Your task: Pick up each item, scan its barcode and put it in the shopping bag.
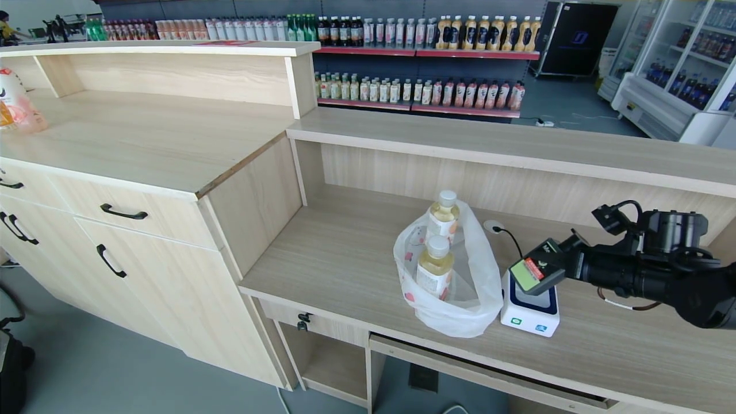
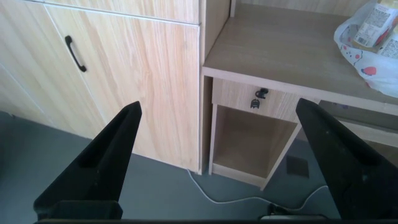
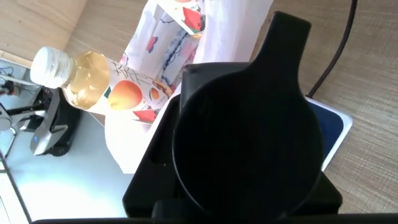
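Note:
A white plastic shopping bag (image 1: 460, 287) stands open on the low counter (image 1: 345, 259) with two pale yellow bottles, one (image 1: 443, 215) behind the other (image 1: 435, 265), upright inside. Right beside it sits a white scanner (image 1: 532, 315) with a dark blue top. My right gripper (image 1: 560, 257) is shut on a small dark box with a green face (image 1: 536, 270), held just above the scanner. In the right wrist view the dark box (image 3: 249, 137) hides most of the scanner (image 3: 333, 134), with a bottle (image 3: 93, 78) and the bag (image 3: 180, 37) beyond. My left gripper (image 2: 217, 168) is held open high, facing the cabinet front.
A black cable (image 1: 510, 237) runs from a hole in the counter to the scanner. A raised back ledge (image 1: 517, 152) borders the low counter. The taller counter (image 1: 144, 144) on the left carries a pink packet (image 1: 17, 103). Shelves of bottles (image 1: 420, 57) stand behind.

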Available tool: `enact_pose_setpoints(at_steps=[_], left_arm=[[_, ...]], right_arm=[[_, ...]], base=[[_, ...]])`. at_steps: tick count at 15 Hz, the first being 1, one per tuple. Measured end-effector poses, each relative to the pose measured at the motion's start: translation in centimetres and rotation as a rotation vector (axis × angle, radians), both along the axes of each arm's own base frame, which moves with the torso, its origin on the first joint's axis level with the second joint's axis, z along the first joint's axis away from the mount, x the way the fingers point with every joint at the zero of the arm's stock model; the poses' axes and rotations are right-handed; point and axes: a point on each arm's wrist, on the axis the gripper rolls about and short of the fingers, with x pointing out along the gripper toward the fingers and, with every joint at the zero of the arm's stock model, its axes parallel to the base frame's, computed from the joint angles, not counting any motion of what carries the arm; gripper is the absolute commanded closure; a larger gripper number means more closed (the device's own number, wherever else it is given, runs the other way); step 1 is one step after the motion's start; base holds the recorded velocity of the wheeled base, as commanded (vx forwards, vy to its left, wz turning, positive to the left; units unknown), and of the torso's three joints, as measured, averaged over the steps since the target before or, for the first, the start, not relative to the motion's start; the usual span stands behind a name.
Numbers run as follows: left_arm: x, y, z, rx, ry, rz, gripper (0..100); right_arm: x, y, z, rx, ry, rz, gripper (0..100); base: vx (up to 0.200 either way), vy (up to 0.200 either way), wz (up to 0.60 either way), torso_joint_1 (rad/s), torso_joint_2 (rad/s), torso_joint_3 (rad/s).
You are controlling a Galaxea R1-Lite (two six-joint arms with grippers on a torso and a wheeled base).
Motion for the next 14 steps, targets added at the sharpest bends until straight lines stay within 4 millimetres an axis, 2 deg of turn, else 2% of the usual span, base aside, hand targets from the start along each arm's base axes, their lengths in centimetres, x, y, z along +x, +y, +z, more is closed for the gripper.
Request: enact_pose_setpoints(at_steps=[14], left_arm=[[0.0, 0.0, 0.0, 0.0, 0.0, 0.0, 0]], right_arm=[[1.3, 1.0, -1.4, -0.006, 0.021, -0.003, 100]], base=[[0.0, 0.0, 0.0, 0.0, 0.0, 0.0]])
